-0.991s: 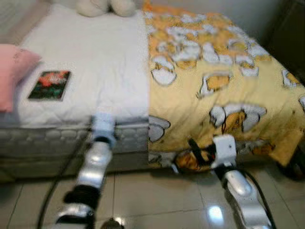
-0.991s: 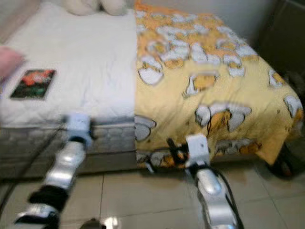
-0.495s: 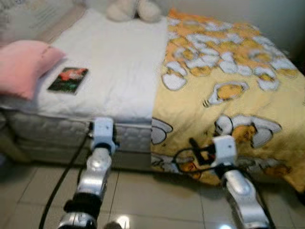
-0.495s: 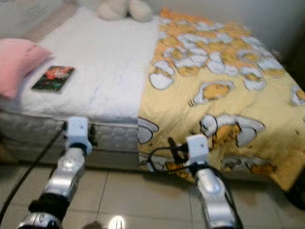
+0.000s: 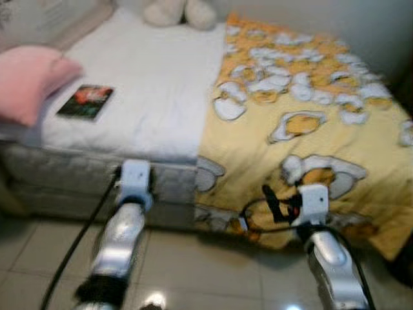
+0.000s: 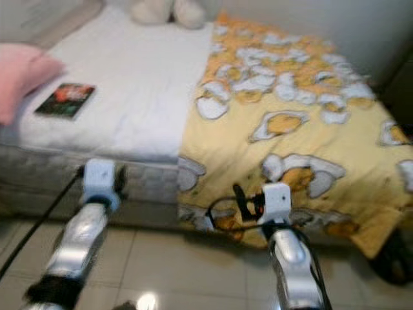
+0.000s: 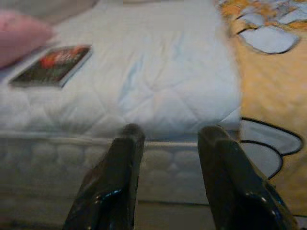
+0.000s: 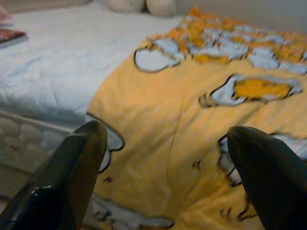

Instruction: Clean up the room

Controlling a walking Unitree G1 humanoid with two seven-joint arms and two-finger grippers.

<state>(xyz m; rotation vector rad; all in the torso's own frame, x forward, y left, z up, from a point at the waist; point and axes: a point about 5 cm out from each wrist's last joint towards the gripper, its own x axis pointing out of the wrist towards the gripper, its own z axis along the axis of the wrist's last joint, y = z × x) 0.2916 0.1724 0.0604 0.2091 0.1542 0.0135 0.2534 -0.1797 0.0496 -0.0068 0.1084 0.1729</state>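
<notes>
Before me: one bed [image 5: 129, 123], white quilted mattress top, its right half draped in a yellow blanket [image 5: 303, 129] printed with white cartoon figures that hangs to the tiled floor [image 5: 193, 271]. One pink pillow [image 5: 29, 81] at the left end; one pale plush toy [image 5: 171, 11] at the far edge. One dark book [image 5: 85, 102] lying flat beside the pillow. My left claw [image 7: 168, 143], spread, holds nothing at the mattress side; my right claw [image 8: 165, 139], spread wide, faces the blanket.
</notes>
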